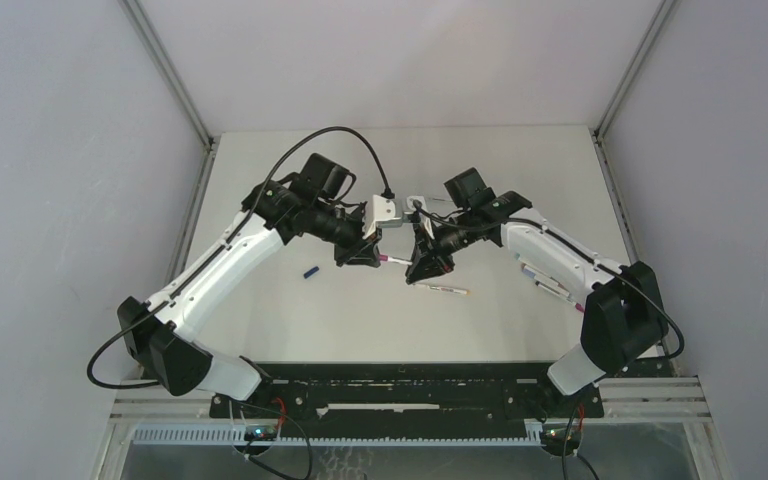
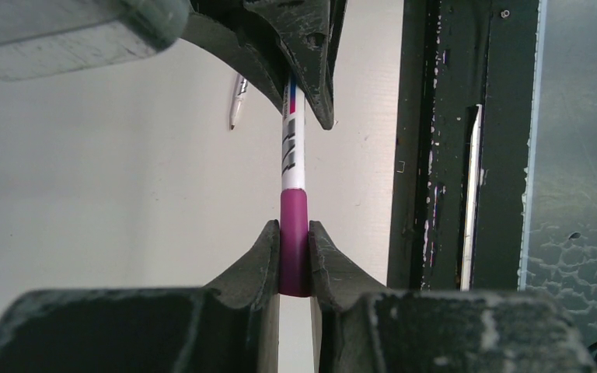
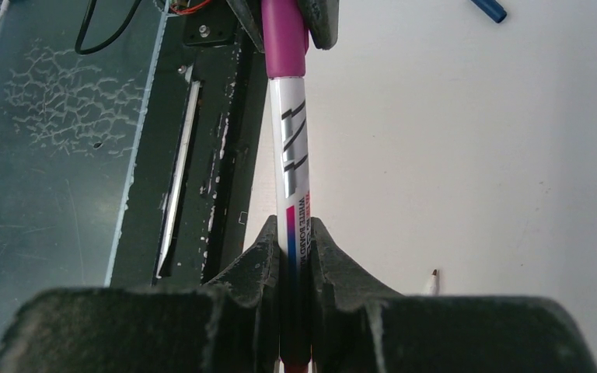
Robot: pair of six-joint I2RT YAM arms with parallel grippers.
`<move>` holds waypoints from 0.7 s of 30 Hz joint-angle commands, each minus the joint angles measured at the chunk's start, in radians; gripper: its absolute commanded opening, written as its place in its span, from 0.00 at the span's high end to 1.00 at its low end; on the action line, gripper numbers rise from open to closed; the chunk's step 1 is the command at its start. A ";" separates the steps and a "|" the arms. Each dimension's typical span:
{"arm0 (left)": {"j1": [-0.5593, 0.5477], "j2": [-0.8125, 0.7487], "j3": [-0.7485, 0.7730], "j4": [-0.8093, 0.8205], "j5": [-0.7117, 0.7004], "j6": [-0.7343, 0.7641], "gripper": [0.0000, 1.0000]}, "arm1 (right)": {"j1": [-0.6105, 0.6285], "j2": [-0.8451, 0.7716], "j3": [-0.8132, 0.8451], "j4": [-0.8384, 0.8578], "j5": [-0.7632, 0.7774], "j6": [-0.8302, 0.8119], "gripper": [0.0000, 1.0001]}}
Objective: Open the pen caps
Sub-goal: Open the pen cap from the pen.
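Observation:
A white-barrelled pen hangs level above the table between my two grippers. My left gripper is shut on its magenta pen cap, which sits flush against the white barrel. My right gripper is shut on that same barrel, with the magenta cap at the far end of it. In the top view the left gripper and right gripper face each other over the table's middle.
A loose blue cap lies on the table left of the grippers, also seen as the blue cap. One pen lies under the right gripper and several pens beneath the right arm. The black base rail runs along the near edge.

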 commanded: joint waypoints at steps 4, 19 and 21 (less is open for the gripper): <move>-0.007 -0.053 0.040 -0.141 0.072 -0.012 1.00 | -0.063 -0.042 -0.064 0.077 0.190 -0.002 1.00; -0.006 -0.055 0.052 -0.149 0.068 -0.012 1.00 | -0.069 -0.159 -0.209 0.267 0.277 -0.034 1.00; -0.006 -0.059 0.049 -0.145 0.057 -0.013 1.00 | -0.070 -0.154 -0.209 0.264 0.276 -0.036 1.00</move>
